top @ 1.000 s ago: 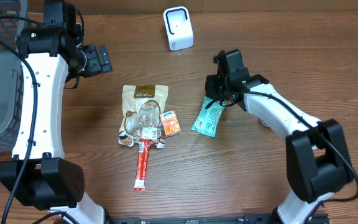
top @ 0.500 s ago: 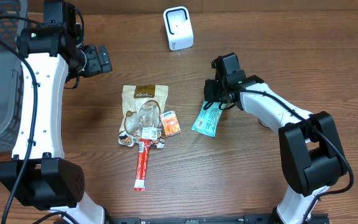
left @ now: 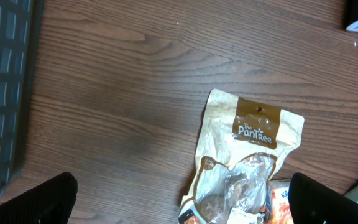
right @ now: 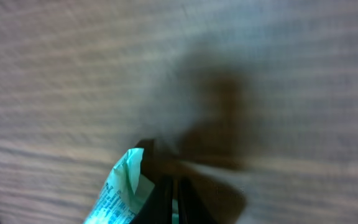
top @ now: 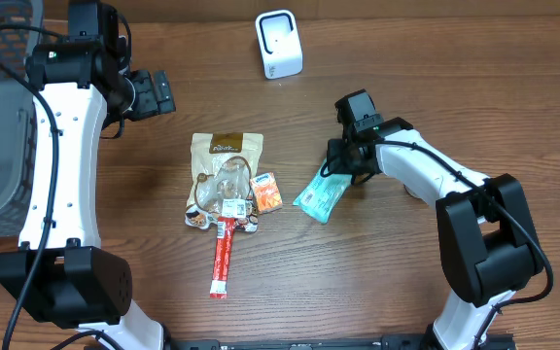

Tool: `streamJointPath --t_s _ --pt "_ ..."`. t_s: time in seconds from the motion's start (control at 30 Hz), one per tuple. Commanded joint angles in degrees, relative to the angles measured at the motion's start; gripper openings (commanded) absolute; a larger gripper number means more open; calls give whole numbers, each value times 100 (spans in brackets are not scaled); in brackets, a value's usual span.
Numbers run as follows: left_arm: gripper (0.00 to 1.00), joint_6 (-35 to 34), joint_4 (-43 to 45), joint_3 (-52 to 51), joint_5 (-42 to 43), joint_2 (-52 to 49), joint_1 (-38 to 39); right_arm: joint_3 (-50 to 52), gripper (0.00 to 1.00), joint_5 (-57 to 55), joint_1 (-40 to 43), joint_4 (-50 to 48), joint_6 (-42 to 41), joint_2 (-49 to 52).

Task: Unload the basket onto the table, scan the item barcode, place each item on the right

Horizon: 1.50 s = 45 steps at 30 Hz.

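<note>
Your right fingers (top: 337,167) are pinched tight on the upper end of the teal foil snack packet (top: 319,197). It sits slanted over the brown wooden tabletop (top: 406,272), well apart from the white box-shaped scanner (top: 279,44). Your left fingers (left: 39,200) stand wide apart, holding nothing, above the tan paper pouch (left: 247,155). Beside that pouch lie 1 small orange packet (top: 266,192) and 1 red stick-shaped wrapper (top: 224,255).
</note>
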State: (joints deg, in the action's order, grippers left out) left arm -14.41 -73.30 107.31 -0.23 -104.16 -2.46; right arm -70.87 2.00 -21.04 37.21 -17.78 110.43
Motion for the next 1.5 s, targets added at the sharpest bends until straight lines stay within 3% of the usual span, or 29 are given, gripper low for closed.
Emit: streamJointPath --t_s 0.0,0.33,0.47,0.73,0.9,1.2,1.23,1.27,1.3,1.33,1.47 --pt "100 50 4 92 4 2 24 7 6 133 9 426 -31 39" --pt "100 50 2 92 4 2 24 0 13 409 24 1631 -190 37" --pt "100 50 4 92 4 2 24 -2 28 398 170 1602 -184 37" --pt "100 52 0 92 0 2 24 -122 22 859 669 1759 -90 -175" --pt "100 -142 450 90 166 -2 24 -122 31 1884 920 2013 741 -566" --pt "100 -494 549 90 879 -20 24 -111 39 1998 949 2144 1060 -564" --pt "77 -487 437 66 1429 -28 35 -109 41 1998 949 2144 1060 -564" --pt "42 -487 380 33 1679 -37 68 -109 42 1998 949 2144 1060 -564" --pt "14 -490 280 -50 1895 -55 166 -109 42 1998 949 2140 1058 -564" --pt "4 -487 225 -131 1928 -57 256 -109 41 2000 949 2140 1058 -564" --pt "4 -490 256 -850 1919 -57 944 -109 43 2002 949 2144 1054 -564"
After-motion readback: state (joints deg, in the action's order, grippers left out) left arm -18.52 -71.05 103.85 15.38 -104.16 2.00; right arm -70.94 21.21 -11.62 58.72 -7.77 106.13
